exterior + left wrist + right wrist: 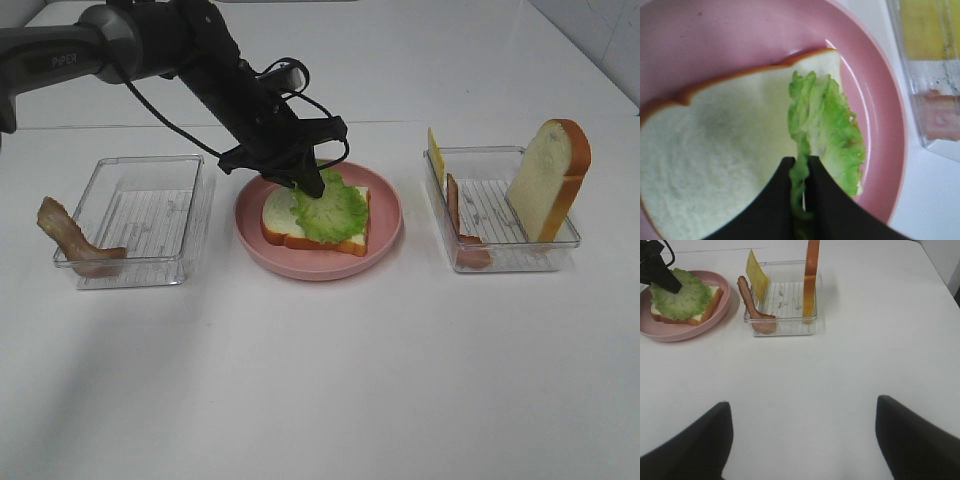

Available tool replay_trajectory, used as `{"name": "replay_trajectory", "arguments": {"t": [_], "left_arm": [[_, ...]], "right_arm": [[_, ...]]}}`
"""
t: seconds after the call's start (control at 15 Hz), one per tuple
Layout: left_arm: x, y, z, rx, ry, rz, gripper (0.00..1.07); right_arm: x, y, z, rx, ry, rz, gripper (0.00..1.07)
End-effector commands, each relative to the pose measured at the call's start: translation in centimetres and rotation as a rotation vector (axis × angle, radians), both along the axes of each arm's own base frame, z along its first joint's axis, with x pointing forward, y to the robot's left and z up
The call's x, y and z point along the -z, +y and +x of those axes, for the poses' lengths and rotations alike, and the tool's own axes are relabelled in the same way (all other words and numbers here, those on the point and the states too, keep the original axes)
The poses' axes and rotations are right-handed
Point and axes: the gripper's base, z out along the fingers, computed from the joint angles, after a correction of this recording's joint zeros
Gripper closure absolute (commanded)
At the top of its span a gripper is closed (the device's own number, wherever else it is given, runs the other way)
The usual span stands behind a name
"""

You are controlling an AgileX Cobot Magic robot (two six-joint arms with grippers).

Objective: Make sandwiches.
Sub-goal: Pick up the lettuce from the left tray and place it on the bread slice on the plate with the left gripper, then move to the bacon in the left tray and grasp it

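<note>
White table (320,380) under right gripper (803,405), fingers spread wide, holding nothing. At centre, pink plate (385,215) bearing flat bread slice (280,218). On that slice, ruffled lettuce (335,210), edge pinched between closed fingers of left gripper (800,162). In right-hand clear tray (510,258), second slice (550,180) upright, bacon strip (455,205), cheese square (435,155).

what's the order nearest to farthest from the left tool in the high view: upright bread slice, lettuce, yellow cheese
1. lettuce: pinched in the left tool, centre.
2. yellow cheese: right of the tool, at the left wall of the right tray.
3. upright bread slice: farthest, at that tray's right side.
</note>
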Motion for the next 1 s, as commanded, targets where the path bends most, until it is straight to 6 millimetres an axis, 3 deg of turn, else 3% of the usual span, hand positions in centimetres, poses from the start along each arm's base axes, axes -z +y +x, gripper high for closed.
{"name": "replay_trajectory", "arguments": {"t": [0.07,0.13,0.2,0.27,0.33,0.4,0.67,0.8,0.93,1.0], "left_arm": [[-0.2,0.0,0.1,-0.016,-0.017,0.017,0.85],[-0.2,0.0,0.1,-0.014,-0.019,0.019,0.76],[-0.1,0.0,0.1,-0.014,-0.02,0.022,0.55],[-0.1,0.0,0.1,-0.013,-0.019,0.022,0.48],[-0.3,0.0,0.1,-0.01,-0.022,0.024,0.26],[-0.9,0.2,0.1,-0.003,-0.039,0.038,0.2],[-4.2,1.4,0.3,0.026,-0.173,0.156,0.21],[-7.5,3.2,0.1,0.031,-0.224,0.268,0.21],[-8.7,4.6,0.0,0.019,-0.217,0.326,0.21],[-9.8,6.4,-0.3,0.019,-0.173,0.374,0.21]], "right_arm": [[0.0,0.0,-0.1,0.007,-0.027,-0.004,0.33],[0.0,0.0,-0.1,0.007,-0.027,-0.004,0.33],[0.0,0.0,-0.1,0.007,-0.027,-0.004,0.33],[0.0,0.0,-0.1,0.007,-0.027,-0.004,0.33],[0.0,0.0,-0.1,0.007,-0.027,-0.004,0.33],[0.0,0.0,-0.1,0.007,-0.027,-0.004,0.33],[0.0,0.0,-0.1,0.007,-0.027,-0.004,0.33],[0.0,0.0,-0.1,0.007,-0.027,-0.004,0.33],[0.0,0.0,-0.1,0.007,-0.027,-0.004,0.33],[0.0,0.0,-0.1,0.007,-0.027,-0.004,0.33]]}}
